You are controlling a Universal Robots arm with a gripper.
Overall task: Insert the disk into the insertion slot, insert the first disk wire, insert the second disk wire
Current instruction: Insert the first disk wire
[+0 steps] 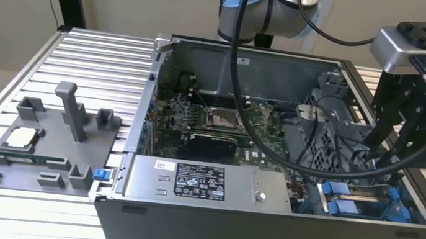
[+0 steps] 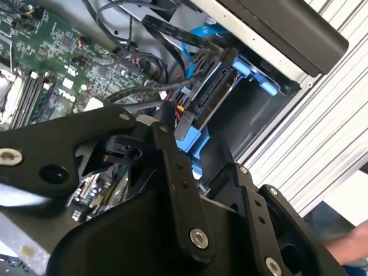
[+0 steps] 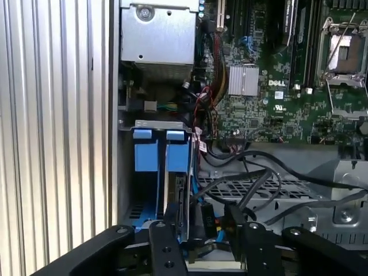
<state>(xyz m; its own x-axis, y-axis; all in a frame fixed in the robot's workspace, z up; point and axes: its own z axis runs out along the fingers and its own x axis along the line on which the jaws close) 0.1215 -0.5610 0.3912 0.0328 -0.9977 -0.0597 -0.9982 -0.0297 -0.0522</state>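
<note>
End effector (image 3: 204, 230), jaws apart, straddles a black wire connector (image 3: 208, 217) beside the disk (image 3: 181, 192), seated lengthwise in the insertion slot (image 3: 152, 123).

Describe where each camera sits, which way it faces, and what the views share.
Exterior view: off the arm, raised, looking down into the open computer case; the arm and gripper show at the exterior view's right.
First wrist view: on the arm, looking into the case past the gripper at the disk and motherboard.
Second wrist view: on the arm, looking slantwise over the gripper at the disk.
Shared: both wrist views show gripper, disk and motherboard.
</note>
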